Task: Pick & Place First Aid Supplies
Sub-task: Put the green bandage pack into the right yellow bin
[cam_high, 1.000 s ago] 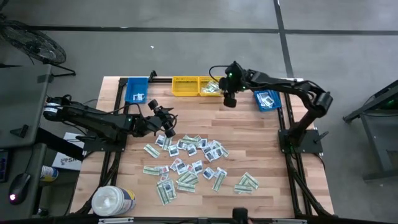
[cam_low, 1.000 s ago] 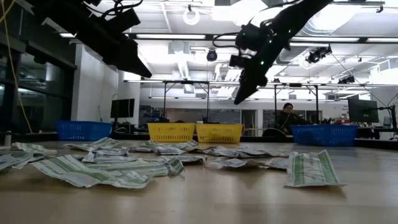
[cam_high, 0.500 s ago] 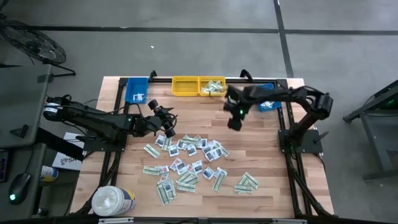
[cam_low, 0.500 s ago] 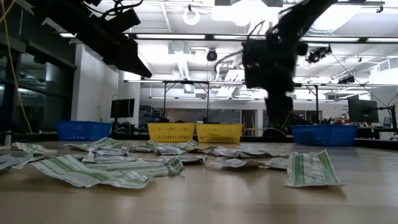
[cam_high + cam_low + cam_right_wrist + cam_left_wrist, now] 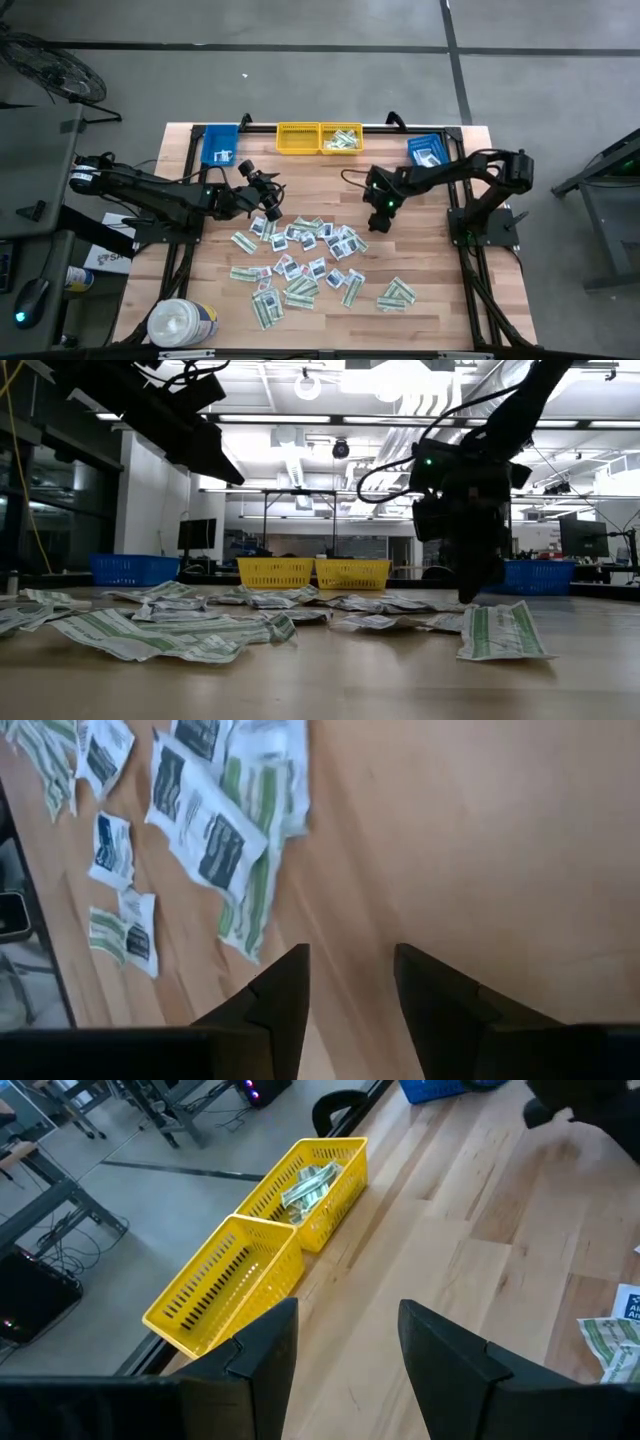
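Dark jointed arms (image 5: 150,190), black cables, green LED.

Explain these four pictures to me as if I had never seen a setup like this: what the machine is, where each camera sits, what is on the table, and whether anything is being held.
This is a robot with two dark arms at a wooden table. One picture looks straight down, one looks level across the tabletop, and two come from cameras on the wrists.

The left end effector hangs at the far edge of a scatter of first aid packets. The right end effector hangs over bare wood beside that scatter. Both are open and hold nothing.

Along the far edge stand a blue bin, two yellow bins, one with green packets in it, and another blue bin. A white tub stands at the near left corner.
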